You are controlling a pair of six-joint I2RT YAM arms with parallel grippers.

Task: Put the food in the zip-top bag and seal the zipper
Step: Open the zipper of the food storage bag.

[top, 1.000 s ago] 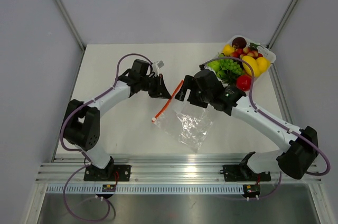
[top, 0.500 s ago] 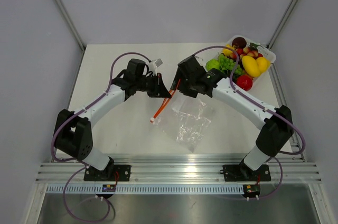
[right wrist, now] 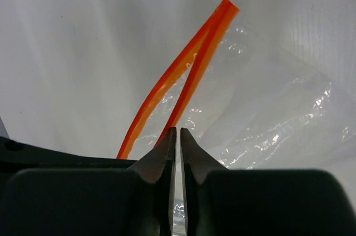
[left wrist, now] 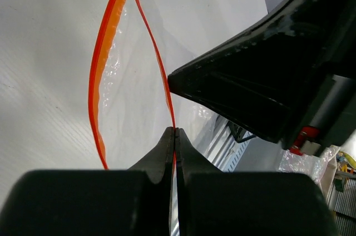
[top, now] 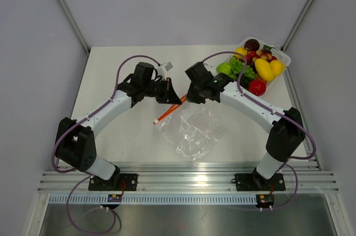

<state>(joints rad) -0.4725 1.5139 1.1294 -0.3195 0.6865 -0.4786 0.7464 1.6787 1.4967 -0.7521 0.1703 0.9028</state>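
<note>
The clear zip-top bag lies crinkled on the table's middle, its mouth facing the far left. Its orange-red zipper is parted into two lips. My left gripper is shut on one lip. My right gripper faces it from the right, its jaws closed to a thin slit on the bag's edge where the other lip ends. The food, glossy red, yellow and green toy fruits, is heaped at the far right, apart from both grippers.
The fruits sit in a white tray at the table's far right corner. A small white piece is fixed to the left wrist. Metal rails run along the near edge.
My right arm swung in to the bag's mouth and its jaws closed there. The bag slid a little toward the near left. The left gripper kept its hold.
</note>
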